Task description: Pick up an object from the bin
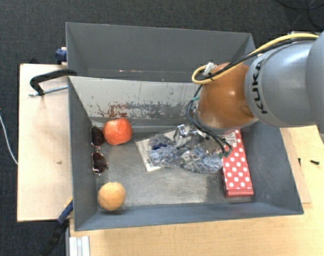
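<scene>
A likely failure here is a slipping grasp. The fluffy blue-and-white thing, lying mid-frame on the floor of the bin [130, 97], is slack, so its fluff could slide or tear free of a pinch. The red white-dotted box [237, 168] just right of it could also be snagged. The gripper [190, 138] hangs low over the fluffy thing's right end, seemingly against it. Whether the claw is apart or together cannot be told, and no held thing shows.

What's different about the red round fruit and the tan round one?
The red fruit is reddish-orange; the tan fruit is pale brown. The red fruit lies near the back wall, just right of the sunglasses; the tan fruit lies in the near corner. Both are round and loose.
</scene>
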